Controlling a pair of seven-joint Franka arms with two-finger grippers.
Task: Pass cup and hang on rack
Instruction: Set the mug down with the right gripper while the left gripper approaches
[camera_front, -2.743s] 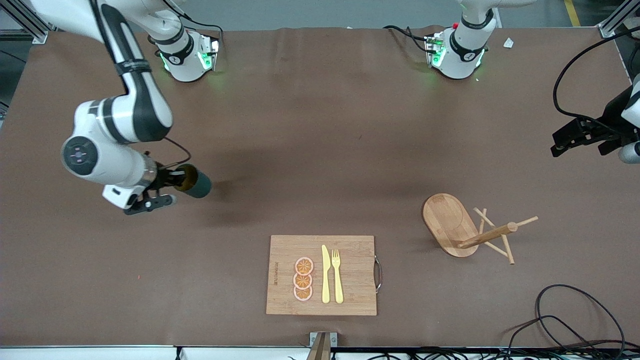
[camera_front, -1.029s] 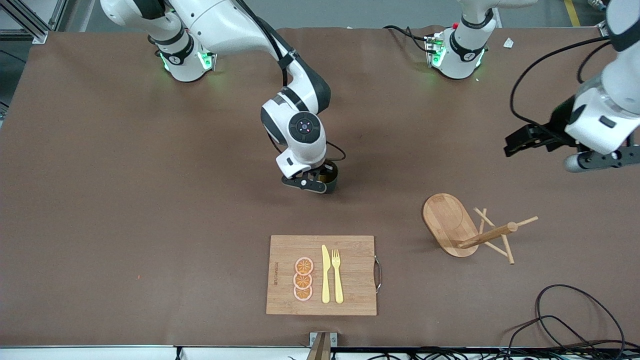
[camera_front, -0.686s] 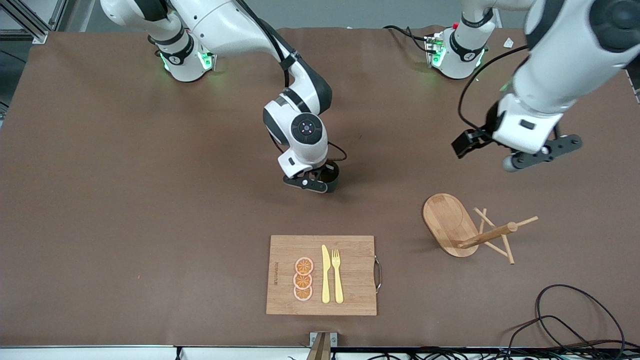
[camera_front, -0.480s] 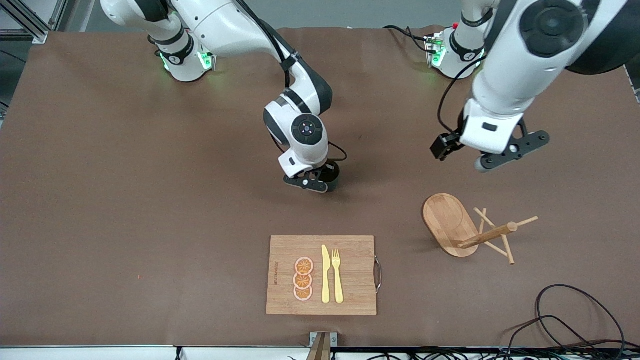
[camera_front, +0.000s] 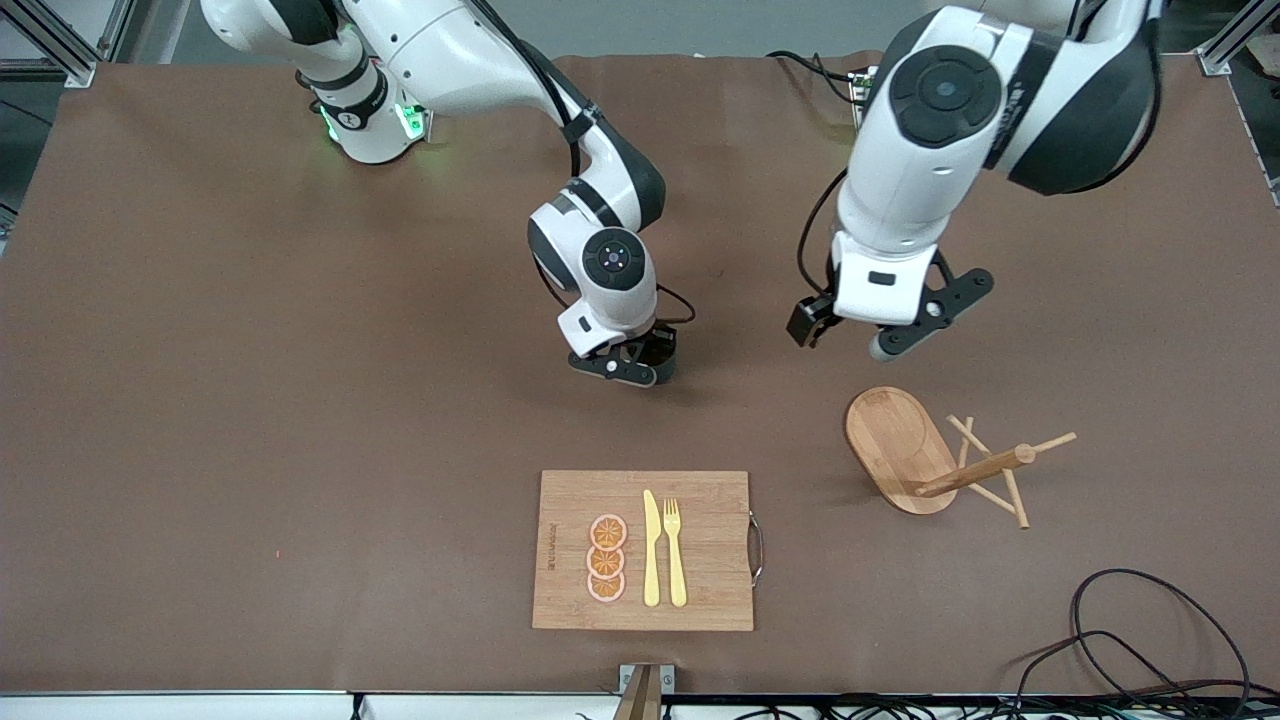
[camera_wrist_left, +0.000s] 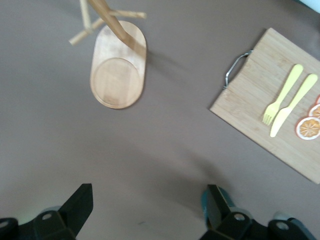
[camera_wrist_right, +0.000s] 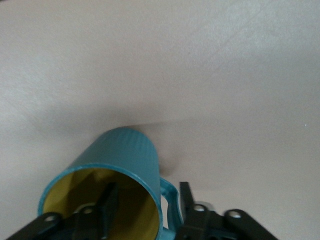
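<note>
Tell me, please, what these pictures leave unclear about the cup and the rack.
- Front view: the cup is mostly hidden under the right gripper.
- Right wrist view: its handle and mouth are cut off by the edge.
- Left wrist view: the rack has its post cut off by the edge.

Right arm reaches from its base toward the table's middle, wrist bent downward, with the right gripper (camera_front: 640, 368) low at the table surface; its fingers (camera_wrist_right: 109, 199) stand parted, one inside the rim of the cup (camera_wrist_right: 117, 175) and the other outside beside the handle, neither pressed to the wall. Left arm extends from its base with forearm angled down, the left gripper (camera_front: 850, 335) held in the air above bare table, fingers (camera_wrist_left: 80, 205) spread wide and empty
</note>
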